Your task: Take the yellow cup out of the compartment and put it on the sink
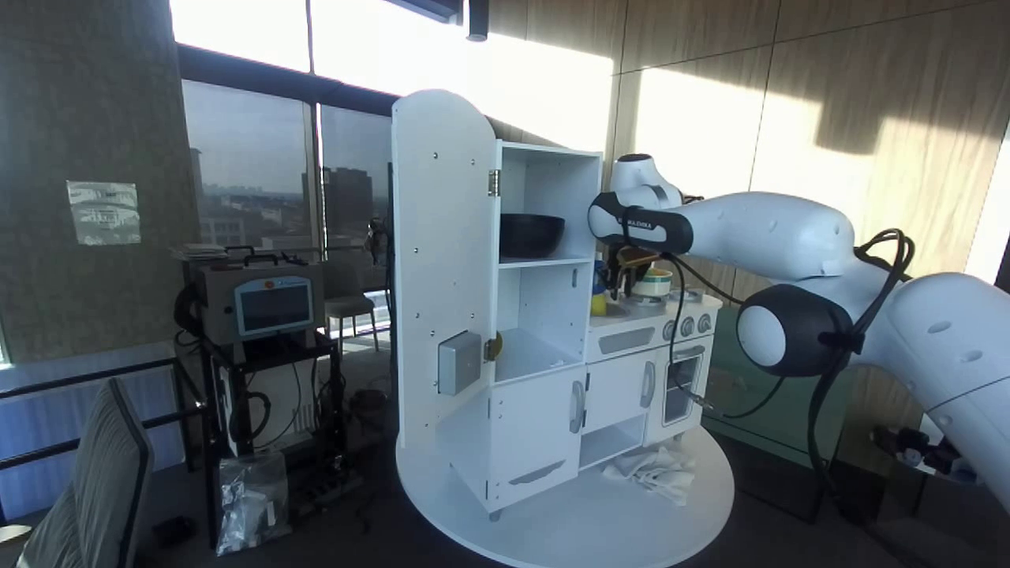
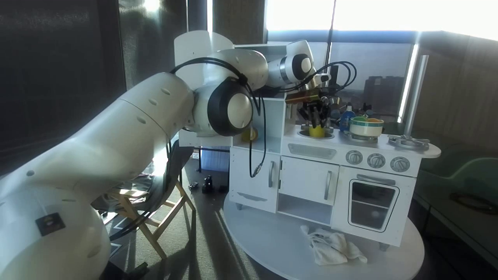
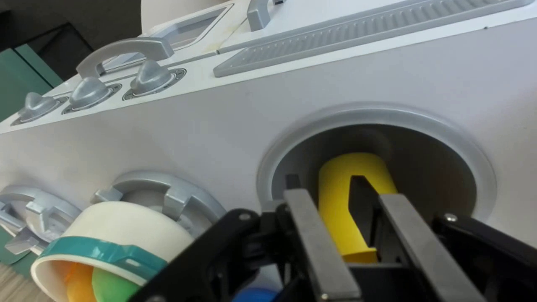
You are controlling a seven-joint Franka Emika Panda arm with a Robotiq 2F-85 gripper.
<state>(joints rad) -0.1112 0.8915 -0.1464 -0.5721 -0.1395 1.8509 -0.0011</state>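
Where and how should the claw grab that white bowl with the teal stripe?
I'd pinch the white bowl by its front rim, from above, one finger inside, one outside. It stands mouth up and looks too wide for the claw to span. With a blue bottle near its back, the side toward the knobs seems freer. Its orange and green contents may crowd the inner finger.

The cup [image 3: 337,205] was yellow against the dark inside of the grey-rimmed sink [image 3: 373,114]. Black covered the gripper [image 3: 327,191], with grey strips along its fingers [image 3: 317,239]. A white pot [image 3: 130,222] wore a teal band; orange and green pieces [image 3: 110,285] showed within. The toy kitchen [image 2: 303,179] was white, its knobs [image 2: 376,160] grey, the bowl [image 1: 532,235] black, the bottle [image 2: 346,119] blue, the wall [image 1: 931,71] wood-grained tan.
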